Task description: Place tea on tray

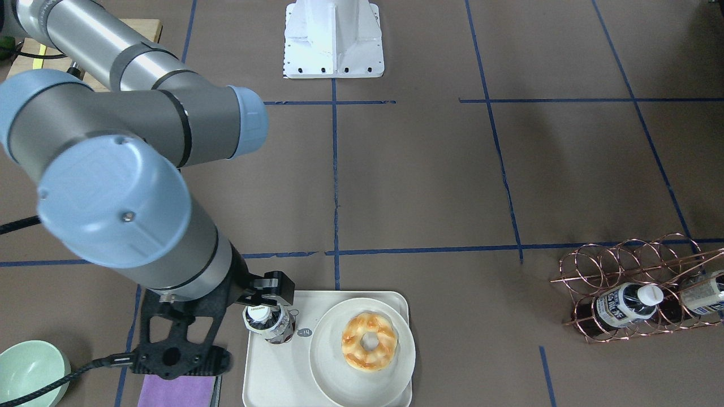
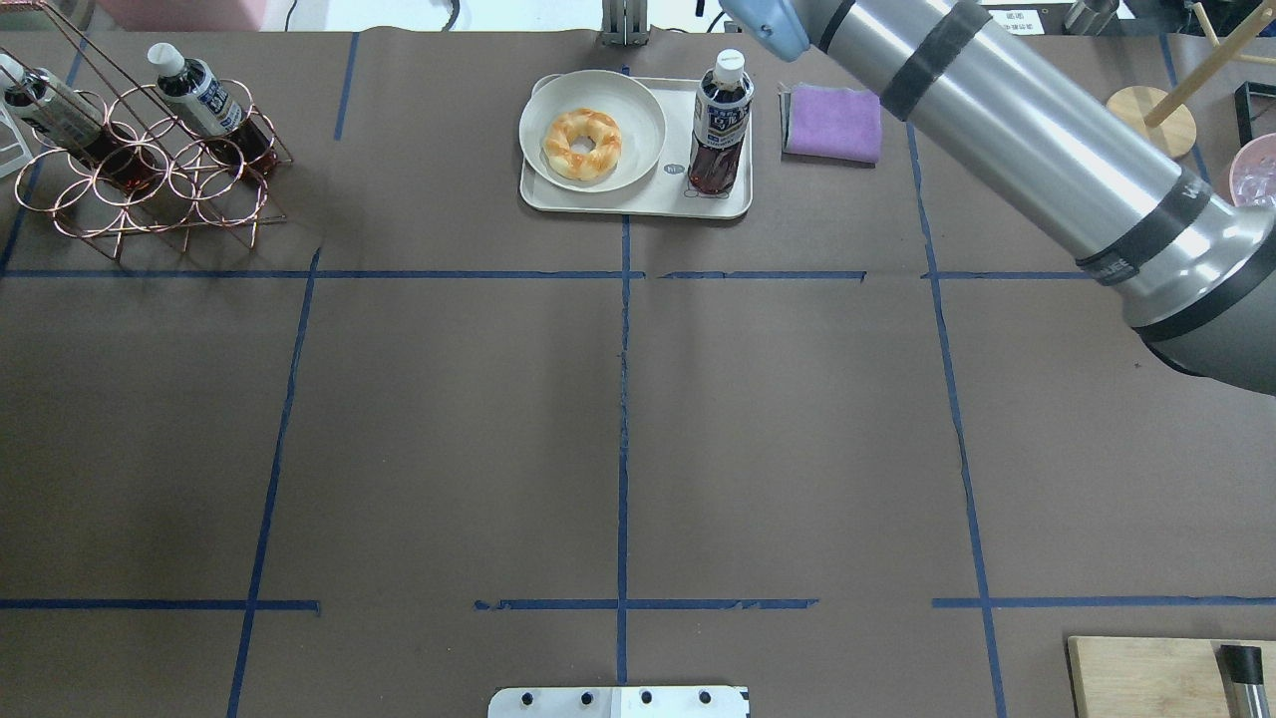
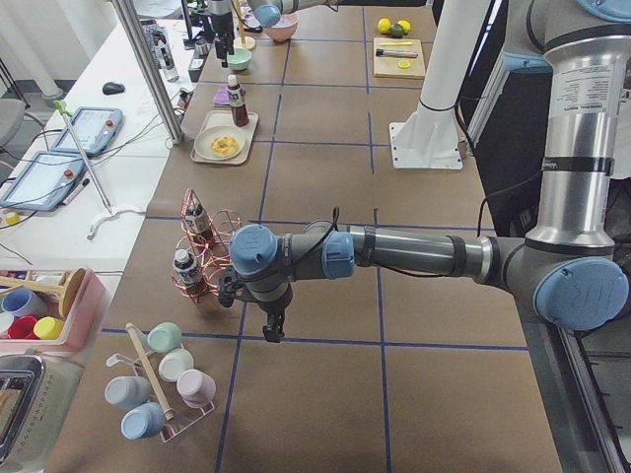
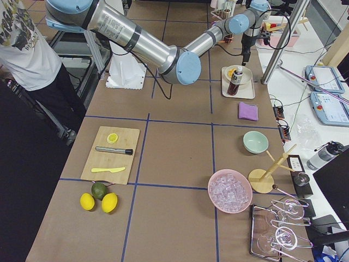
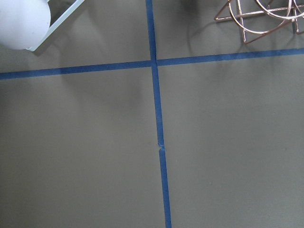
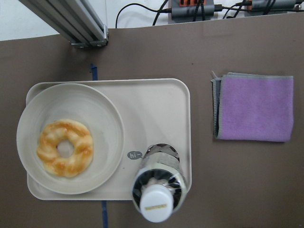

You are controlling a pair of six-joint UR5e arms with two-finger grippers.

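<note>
The tray [image 6: 156, 95] holds a plate [image 6: 97, 105] with a donut [image 6: 83, 147], and the tea [image 6: 157, 190] upright at the tray end nearest the purple cloth [image 6: 256, 109]. The right gripper [image 1: 271, 291] hangs just above the tea cap; it is open. So is the left gripper [image 3: 271, 325].

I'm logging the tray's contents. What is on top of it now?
The tray holds a white plate with a doughnut and, beside it, the tea bottle standing upright. Whatever is printed on the tray floor under plate and bottle is covered.
</note>
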